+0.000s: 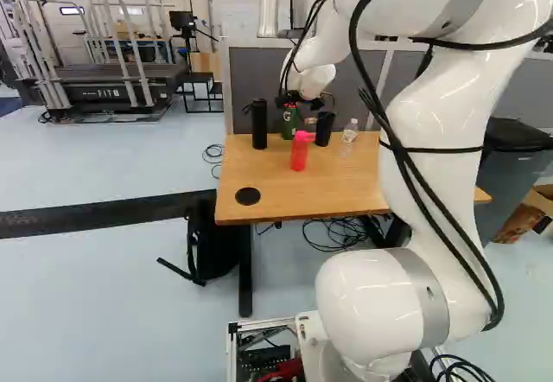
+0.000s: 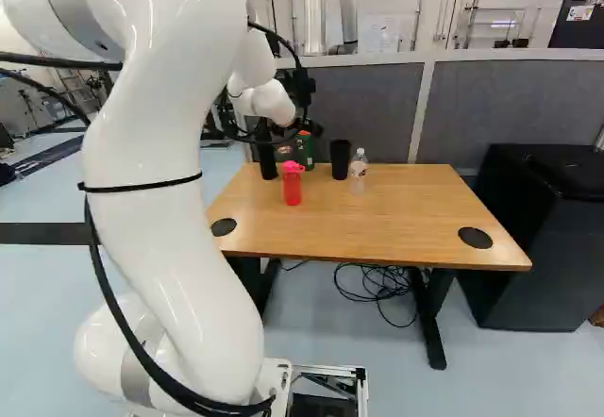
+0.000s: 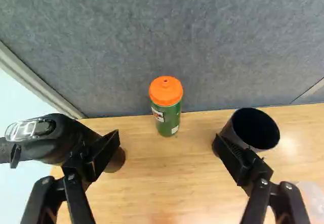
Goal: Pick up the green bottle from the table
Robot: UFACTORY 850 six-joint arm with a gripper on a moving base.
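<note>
Green bottle (image 3: 168, 120) stands upright on the table (image 1: 346, 183), orange-capped, at twelve o'clock from our gripper (image 1: 298, 99). We have our fingers spread wide, with a black bottle (image 3: 66, 138) around nine o'clock and a black cup (image 3: 234, 139) around three.

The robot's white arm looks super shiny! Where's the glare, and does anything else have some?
Left base view: pale glints on the curves of the arm. Right base view: bright streaks near the same arm's top. Wrist view: a whitish glare patch on the table, beside the black cup.
</note>
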